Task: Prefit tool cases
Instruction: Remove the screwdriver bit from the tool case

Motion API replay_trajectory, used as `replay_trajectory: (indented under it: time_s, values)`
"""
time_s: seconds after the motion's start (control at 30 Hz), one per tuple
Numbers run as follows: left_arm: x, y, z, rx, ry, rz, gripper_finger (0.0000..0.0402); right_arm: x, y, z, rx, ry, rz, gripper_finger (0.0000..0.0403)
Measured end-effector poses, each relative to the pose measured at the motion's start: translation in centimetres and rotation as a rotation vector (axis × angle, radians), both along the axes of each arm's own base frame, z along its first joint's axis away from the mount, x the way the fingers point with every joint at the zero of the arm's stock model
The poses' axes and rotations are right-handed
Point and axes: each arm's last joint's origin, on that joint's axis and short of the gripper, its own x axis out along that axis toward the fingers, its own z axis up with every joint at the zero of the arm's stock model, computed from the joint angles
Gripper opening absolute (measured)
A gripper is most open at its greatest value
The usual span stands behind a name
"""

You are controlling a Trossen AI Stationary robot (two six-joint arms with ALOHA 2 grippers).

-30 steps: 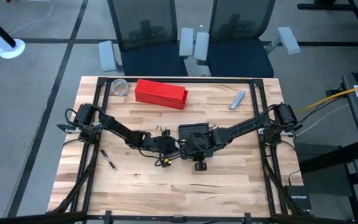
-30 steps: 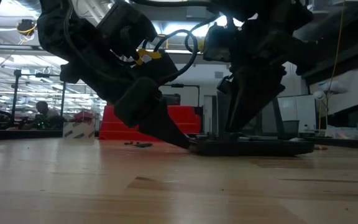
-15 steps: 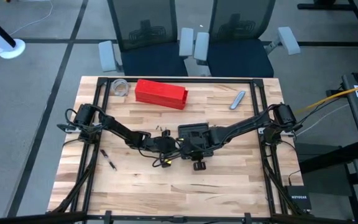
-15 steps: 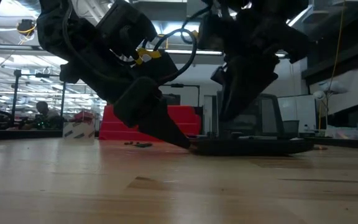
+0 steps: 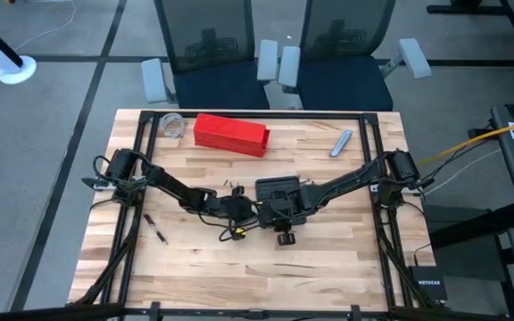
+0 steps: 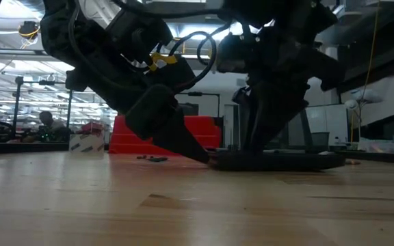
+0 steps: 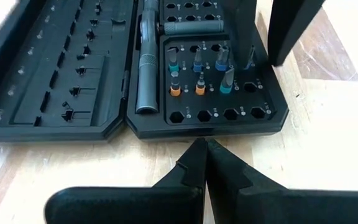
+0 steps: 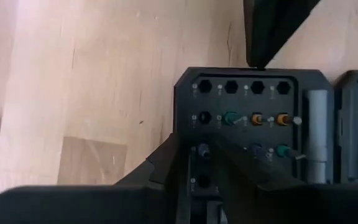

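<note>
Lying open and flat near the middle of the table [image 5: 328,259], a little toward its far edge, the tool case [image 7: 166,81] shows two hinged black halves side by side: one with empty moulded slots, the other gridded with sockets, several holding colour-banded bits [image 7: 199,79], and a grey driver handle [image 7: 146,74] lies along the hinge side. The left gripper [image 7: 202,163] has its two fingers pressed together with nothing between them, the joined tips resting on the wood just at the case's edge beside the socket grid, touching or nearly so. The left arm [image 5: 172,188] reaches in from the table's left edge, slanting down steeply to that point in the low view. The right gripper [image 8: 202,160] stands over the socket half from above, fingers partly apart and tips down among the sockets; whether they grip a bit cannot be told. The right arm [image 5: 346,184] stretches in from the right edge and drops nearly upright at the wrist. A red box [image 5: 230,134] sits near the far edge, a little left of the middle, well apart from the case.
</note>
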Motion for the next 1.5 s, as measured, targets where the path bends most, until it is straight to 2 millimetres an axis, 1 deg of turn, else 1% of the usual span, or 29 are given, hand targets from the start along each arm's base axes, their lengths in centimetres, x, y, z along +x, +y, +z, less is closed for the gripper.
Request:
replay_trajectory:
  time_s: [0.13, 0.2, 0.23, 0.33, 0.37, 0.53, 0.67, 0.83, 0.93, 1.0, 1.1, 1.2, 1.33, 1.37, 1.43, 1.5]
  values:
    - [0.0, 0.0, 0.0, 0.009, 0.0, -0.007, 0.0, 0.1, 0.0, -0.4, -0.001, 0.008, 0.0, 0.009]
    - [0.0, 0.0, 0.2, 0.032, -0.004, -0.023, 0.0, 0.1, 0.0, -0.4, -0.002, 0.012, 0.0, 0.0079]
    - [0.0, 0.0, 0.5, 0.04, -0.007, -0.029, 0.0, 0.1, 0.0, -0.4, -0.003, 0.014, 0.0, 0.0068]
    - [-0.1, 0.0, 1.8, 0.044, -0.038, -0.033, 0.0, -0.1, 0.0, -0.4, -0.007, 0.037, 0.0, 0.0018]
    - [-0.2, 0.0, 2.1, 0.053, -0.037, -0.024, 0.0, -0.2, 0.0, -0.4, -0.011, 0.049, 0.0, 0.0013]
    - [-0.5, 0.1, 2.2, 0.094, -0.013, -0.023, 0.0, -0.1, -0.1, 0.1, -0.028, 0.066, 0.0, 0.0006]
    - [-0.5, 0.1, 2.2, 0.093, -0.01, -0.021, 0.0, 0.7, -0.2, 1.0, -0.026, 0.029, -0.009, 0.0004]
    - [-0.5, 0.1, 2.2, 0.098, -0.008, -0.017, 0.0, 1.4, -1.1, 1.9, -0.028, 0.009, -0.02, 0.0003]
    - [-0.5, 0.2, 2.4, 0.105, -0.012, -0.016, 0.0, 1.3, -1.9, 2.0, -0.032, 0.028, -0.035, 0.0002]
    - [-0.6, 0.2, 2.5, 0.124, -0.007, -0.019, 0.0, 0.7, -2.6, 2.3, -0.042, 0.074, -0.052, 0.0002]
    - [-0.7, 0.2, 2.9, 0.129, -0.004, -0.014, 0.0, -0.5, -3.9, 3.6, -0.111, 0.1, -0.093, 0.0001]
    - [-0.9, 0.3, 3.0, 0.131, 0.005, -0.013, 0.0, -2.5, -5.7, 4.8, -0.148, 0.106, -0.152, 0.0001]
    - [-0.9, 0.5, 3.0, 0.135, 0.01, -0.009, 0.0, -5.1, -7.8, 6.8, -0.126, 0.04, -0.287, 0.0001]
    - [-0.8, 0.5, 3.0, 0.134, 0.008, -0.009, 0.0, -6.0, -8.2, 7.0, -0.135, 0.033, -0.323, 0.0001]
    - [-0.8, 0.5, 3.0, 0.134, 0.006, -0.008, 0.0, -7.7, -9.0, 6.4, -0.15, 0.057, -0.397, 0.0001]
    - [-0.9, 0.5, 3.1, 0.137, 0.006, 0.0, 0.0, -9.5, -9.8, 5.2, -0.144, 0.094, -0.476, 0.0]
